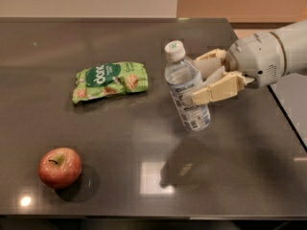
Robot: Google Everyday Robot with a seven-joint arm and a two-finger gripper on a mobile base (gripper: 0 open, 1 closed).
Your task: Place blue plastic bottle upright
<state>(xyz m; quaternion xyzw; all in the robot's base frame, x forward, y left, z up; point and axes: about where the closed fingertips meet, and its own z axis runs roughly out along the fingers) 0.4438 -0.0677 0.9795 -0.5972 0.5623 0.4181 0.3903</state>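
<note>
The blue plastic bottle [186, 87] is clear with a white cap and a white-and-blue label. It hangs above the dark table [240, 166], nearly upright, cap tilted a little to the left. My gripper [204, 80] comes in from the right and is shut on the bottle's middle, one cream finger in front [213, 91] and one behind. The bottle's base is off the table surface; its shadow lies below it.
A green snack bag [109, 80] lies left of the bottle. A red apple [60, 167] sits at the front left. The table's right edge [288, 123] runs just right of the gripper. A bright light reflection shows on the table front.
</note>
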